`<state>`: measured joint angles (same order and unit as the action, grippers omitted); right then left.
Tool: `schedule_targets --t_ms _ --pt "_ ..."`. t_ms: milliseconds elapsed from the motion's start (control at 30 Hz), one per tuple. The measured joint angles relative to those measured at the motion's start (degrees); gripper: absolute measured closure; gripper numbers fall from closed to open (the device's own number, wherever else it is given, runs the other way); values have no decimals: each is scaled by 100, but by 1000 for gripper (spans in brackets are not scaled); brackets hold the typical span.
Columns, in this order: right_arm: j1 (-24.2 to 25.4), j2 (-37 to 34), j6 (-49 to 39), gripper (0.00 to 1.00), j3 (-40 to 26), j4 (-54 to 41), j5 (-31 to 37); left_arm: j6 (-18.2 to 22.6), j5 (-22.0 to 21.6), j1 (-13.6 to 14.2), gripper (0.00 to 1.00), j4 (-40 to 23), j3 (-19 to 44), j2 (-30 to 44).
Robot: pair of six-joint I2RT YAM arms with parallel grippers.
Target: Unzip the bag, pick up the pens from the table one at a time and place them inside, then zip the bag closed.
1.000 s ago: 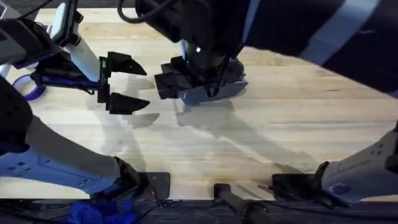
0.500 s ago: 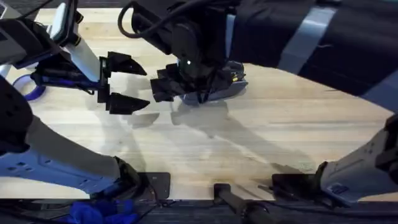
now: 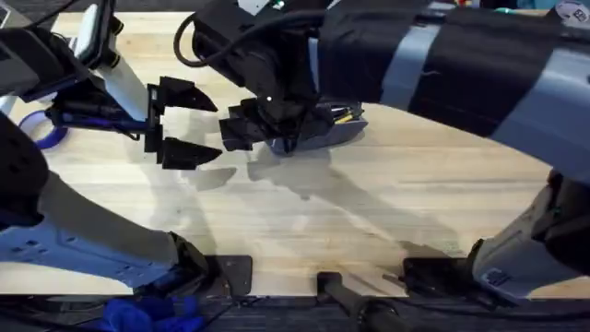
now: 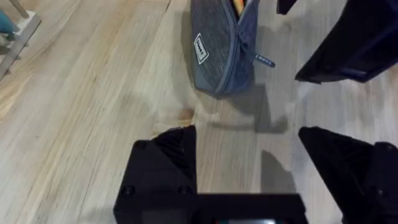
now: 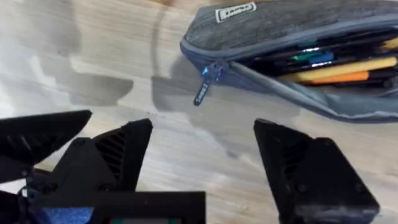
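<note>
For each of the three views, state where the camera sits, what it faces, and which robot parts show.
Overhead: above the arm bases, looking down at the table; both arms show, left tool open, right tool by the bag.
Left wrist: on the left arm, facing the bag; own fingers spread.
Right wrist: on the right arm, facing the unzipped bag and its zipper pull; own fingers spread.
Both wrist views share the bag.

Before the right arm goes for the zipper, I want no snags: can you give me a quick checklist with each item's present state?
1. Pens inside the bag: ok, several lie in the opening.
2. Zipper pull tab reachable: ok, it hangs free at the bag's end.
3. Right gripper open: ok, and empty.
4. Left gripper clear of the bag: ok, open, apart from it.
5. No pens left on the table: cannot tell, the right arm hides part.
</note>
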<state>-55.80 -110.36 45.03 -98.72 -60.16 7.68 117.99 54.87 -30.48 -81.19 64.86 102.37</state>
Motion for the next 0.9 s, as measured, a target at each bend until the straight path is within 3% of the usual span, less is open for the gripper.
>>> schedule_targets --t_ms 900 --pt "235 -436 3 32 4 642 9 0 0 0 7 0 0 0"
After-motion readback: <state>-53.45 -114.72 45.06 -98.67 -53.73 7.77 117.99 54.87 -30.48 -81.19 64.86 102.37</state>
